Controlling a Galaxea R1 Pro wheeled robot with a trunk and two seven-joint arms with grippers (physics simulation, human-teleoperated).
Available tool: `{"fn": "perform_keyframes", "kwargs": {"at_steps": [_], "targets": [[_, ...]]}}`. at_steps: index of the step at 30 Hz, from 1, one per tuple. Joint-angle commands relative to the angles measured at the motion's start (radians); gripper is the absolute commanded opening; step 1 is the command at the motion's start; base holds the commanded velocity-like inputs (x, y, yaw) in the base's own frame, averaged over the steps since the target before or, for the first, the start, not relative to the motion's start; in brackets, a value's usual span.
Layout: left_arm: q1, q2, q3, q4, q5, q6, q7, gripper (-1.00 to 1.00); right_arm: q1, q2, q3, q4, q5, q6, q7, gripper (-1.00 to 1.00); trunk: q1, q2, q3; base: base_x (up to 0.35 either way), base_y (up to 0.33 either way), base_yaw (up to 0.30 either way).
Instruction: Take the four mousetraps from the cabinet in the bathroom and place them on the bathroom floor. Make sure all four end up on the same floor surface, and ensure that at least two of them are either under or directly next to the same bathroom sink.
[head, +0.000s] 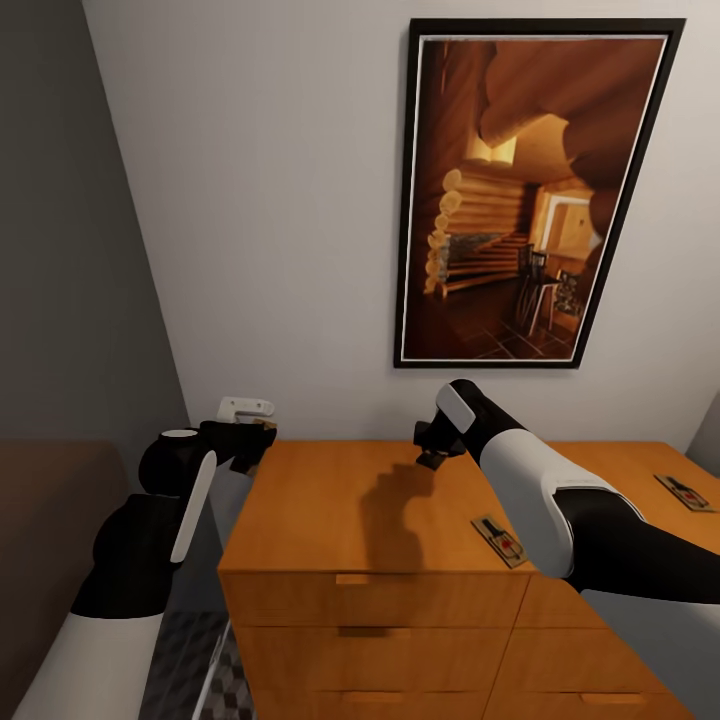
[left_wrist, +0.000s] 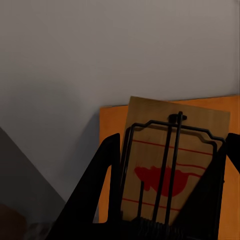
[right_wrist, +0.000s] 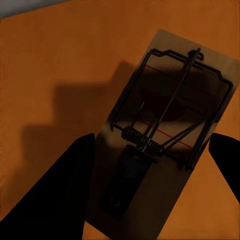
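The orange-brown cabinet (head: 370, 520) stands against the wall below me, its drawers shut. My left gripper (head: 243, 440) hovers off the cabinet's back left corner; in the left wrist view this gripper (left_wrist: 167, 200) is shut on a tan mousetrap (left_wrist: 175, 130) with a red spot. My right gripper (head: 433, 452) hangs over the middle of the top, casting a shadow there, and in its wrist view (right_wrist: 150, 170) it is shut on another mousetrap (right_wrist: 195, 95). Two more mousetraps lie flat on the top, one (head: 500, 541) beside my right forearm and one (head: 685, 492) at the far right. A strip of patterned bathroom floor (head: 185, 665) shows left of the cabinet.
A large framed picture (head: 535, 195) hangs on the white wall above the cabinet. A small white fitting (head: 245, 407) sits on my left gripper. A dark brown surface (head: 40, 530) and a grey wall (head: 60, 250) close in the left side.
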Motion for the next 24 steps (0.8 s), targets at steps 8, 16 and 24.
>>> {"fn": "perform_keyframes", "kwargs": {"at_steps": [8, 16, 24], "targets": [[-0.001, -0.001, -0.001, -0.001, -0.003, 0.004, -0.001, -1.00, 0.000, 0.001, -0.005, 0.004, -0.005, 0.004, -0.008, -1.00, -0.031, 0.055, 0.024, 0.000, 0.000, 0.000], [-0.001, -0.001, -0.001, -0.001, 0.000, 0.004, -0.001, -1.00, -0.001, 0.001, -0.007, 0.008, -0.005, 0.006, -0.008, -1.00, -0.031, 0.055, 0.024, -0.004, 0.000, 0.000], [-0.001, -0.002, -0.001, -0.001, -0.002, 0.004, -0.001, -1.00, -0.001, 0.000, -0.006, 0.009, -0.005, 0.006, -0.008, -1.00, -0.031, 0.055, 0.024, -0.150, 0.000, 0.000]]}}
